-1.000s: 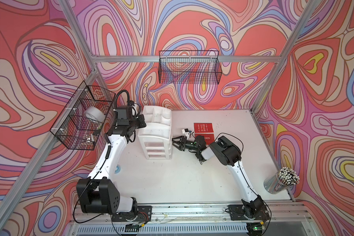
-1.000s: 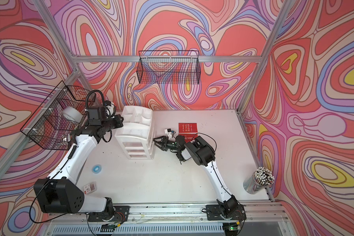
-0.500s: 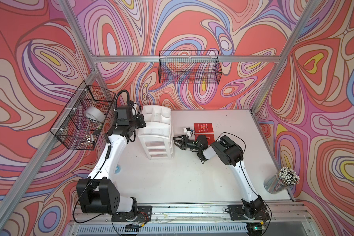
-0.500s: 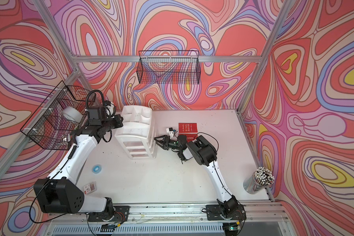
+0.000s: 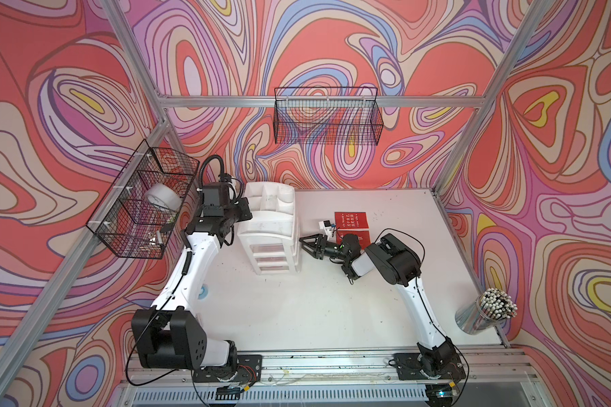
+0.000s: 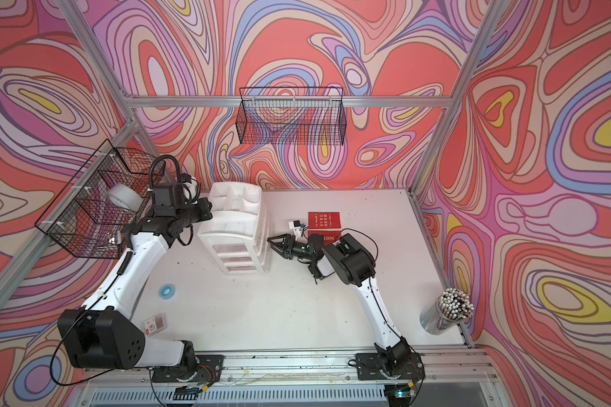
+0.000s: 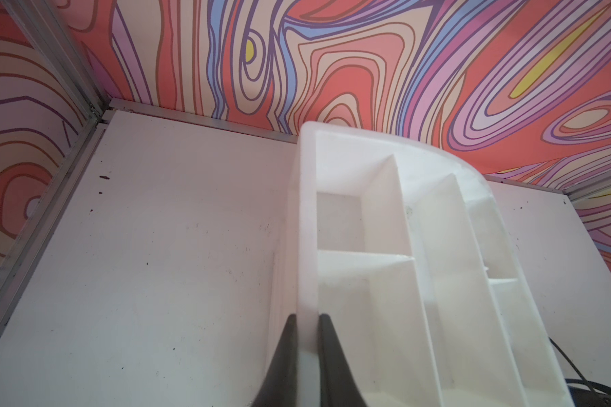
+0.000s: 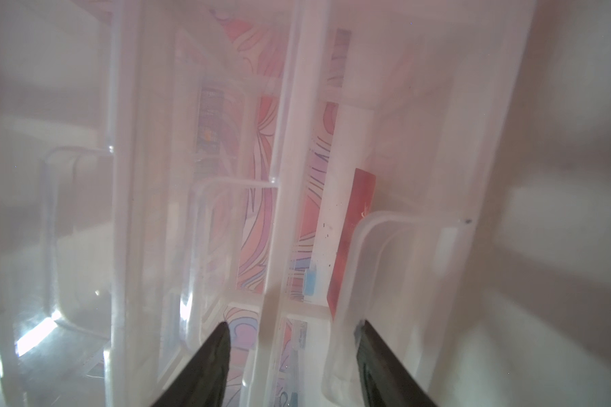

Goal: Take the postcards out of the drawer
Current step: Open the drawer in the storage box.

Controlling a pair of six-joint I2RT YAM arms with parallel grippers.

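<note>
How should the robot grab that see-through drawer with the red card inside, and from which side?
By the curved handle lip jutting from the front of the drawer, approached front-on, one finger above and one below. It is the only protruding part, and the open right gripper faces that side.

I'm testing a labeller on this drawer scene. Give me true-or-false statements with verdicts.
1. The left end effector is shut on the rim of the white plastic drawer unit. True.
2. The right end effector holds a red postcard. False: it is open, holding nothing.
3. Two red rectangular postcards with white lettering lie on the white table. True.
4. The white tape roll sits in the back-wall basket. False: it is in the black wire basket on the side wall.
</note>
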